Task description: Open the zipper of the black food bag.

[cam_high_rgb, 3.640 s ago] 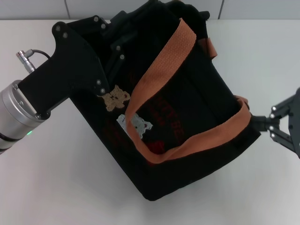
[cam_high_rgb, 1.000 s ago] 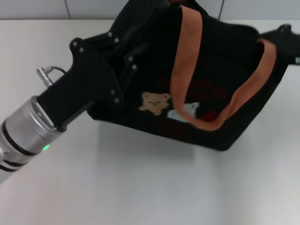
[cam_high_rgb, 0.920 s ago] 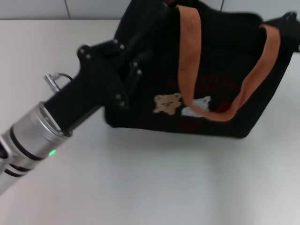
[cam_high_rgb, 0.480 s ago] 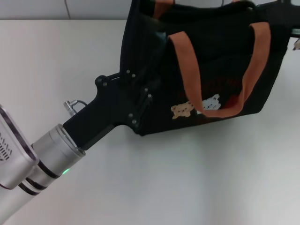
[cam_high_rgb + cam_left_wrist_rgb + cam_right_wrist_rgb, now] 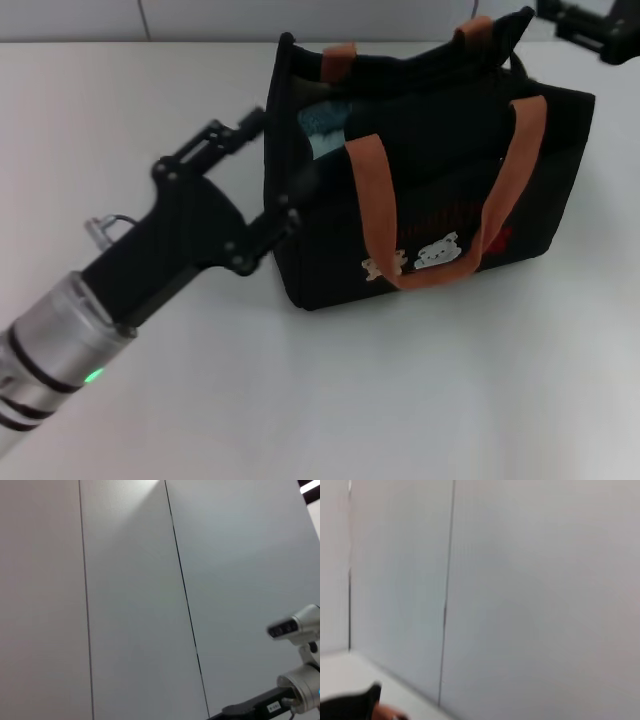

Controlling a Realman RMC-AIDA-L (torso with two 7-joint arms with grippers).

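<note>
The black food bag (image 5: 450, 190) stands upright on the white table, its bear pictures and orange-brown handle facing me. Its top gapes, and something pale blue shows inside at the left end. The zipper (image 5: 410, 62) runs along that parted top edge; I cannot make out its pull tab. My left gripper (image 5: 282, 155) is open at the bag's left side wall, the lower fingertip (image 5: 300, 190) against the fabric. My right gripper (image 5: 590, 25) is at the far upper right, just beyond the bag's top corner and partly cut off. A bit of the bag (image 5: 350, 705) shows in the right wrist view.
The white table (image 5: 420, 400) stretches in front of the bag, with a panelled wall behind it. The left wrist view shows only wall panels and my other arm with its wrist camera.
The bag has swung from lying tilted to standing upright with its top parted. My left gripper has slid back off the bag's side and opened. The right gripper has risen to the upper right.
</note>
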